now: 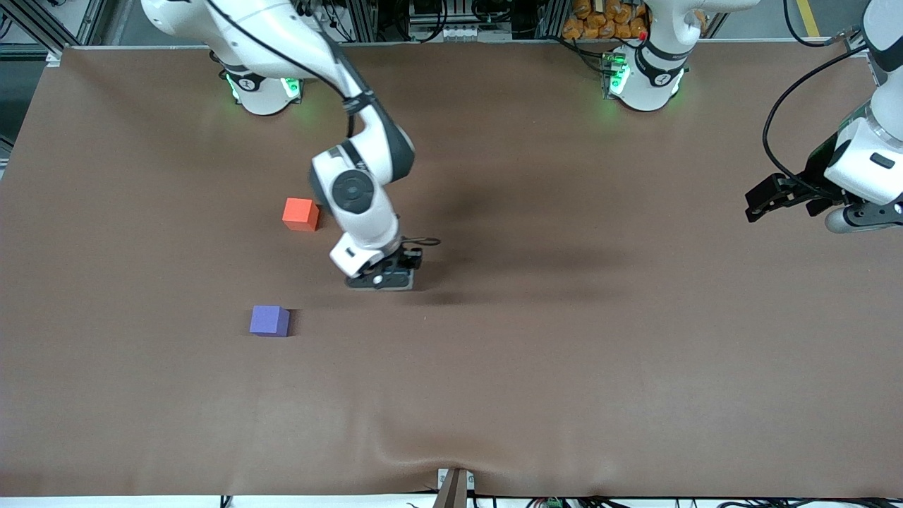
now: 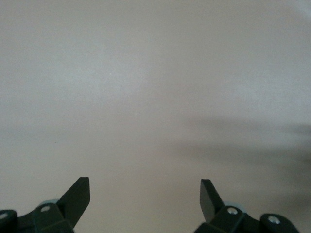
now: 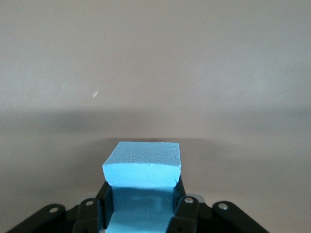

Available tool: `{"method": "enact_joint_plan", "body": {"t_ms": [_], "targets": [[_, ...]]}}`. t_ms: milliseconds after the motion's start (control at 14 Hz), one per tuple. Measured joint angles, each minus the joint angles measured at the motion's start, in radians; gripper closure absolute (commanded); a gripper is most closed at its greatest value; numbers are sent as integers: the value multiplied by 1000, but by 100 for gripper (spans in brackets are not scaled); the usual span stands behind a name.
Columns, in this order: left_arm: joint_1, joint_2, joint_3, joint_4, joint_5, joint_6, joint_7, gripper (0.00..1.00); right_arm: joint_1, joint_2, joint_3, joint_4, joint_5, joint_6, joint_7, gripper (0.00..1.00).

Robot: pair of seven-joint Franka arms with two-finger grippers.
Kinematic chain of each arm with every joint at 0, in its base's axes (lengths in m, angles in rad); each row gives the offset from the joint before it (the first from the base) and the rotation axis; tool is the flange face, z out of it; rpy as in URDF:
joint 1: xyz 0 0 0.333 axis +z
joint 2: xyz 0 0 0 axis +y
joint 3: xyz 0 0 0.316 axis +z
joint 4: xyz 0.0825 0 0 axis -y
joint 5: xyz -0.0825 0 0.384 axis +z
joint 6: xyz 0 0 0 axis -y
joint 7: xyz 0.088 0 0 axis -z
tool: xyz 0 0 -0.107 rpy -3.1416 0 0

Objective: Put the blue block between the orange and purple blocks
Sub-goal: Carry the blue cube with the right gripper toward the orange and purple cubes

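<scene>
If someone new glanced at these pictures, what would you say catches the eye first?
Probably the right hand, low at mid-table and shut on the blue block. Next, the orange block and the purple block, apart toward the right arm's end, the purple nearer the front camera. The left hand waits open over its own end.

Even overhead light, soft arm shadows on the table (image 1: 564, 388), wrist views hazy.

Light sky-blue foam cube (image 3: 142, 165) gripped in right claw (image 3: 141, 206). Orange-red matte cube (image 1: 300, 214) sits farther from front camera than violet-purple matte cube (image 1: 269, 320); well apart.
</scene>
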Motion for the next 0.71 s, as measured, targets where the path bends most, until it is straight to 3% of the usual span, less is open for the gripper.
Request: {"method": "enact_joint_plan", "body": {"t_ms": [214, 429, 714], "targets": [[0, 5, -2, -1, 0, 0, 0, 0, -164, -103, -4, -28, 0, -111, -216, 100], [0, 8, -2, -1, 0, 4, 0, 0, -307, -195, -4, -126, 0, -179, -330, 100], [0, 15, -2, -1, 0, 9, 0, 0, -365, -226, -1, -256, 39, -180, -335, 100]]}}
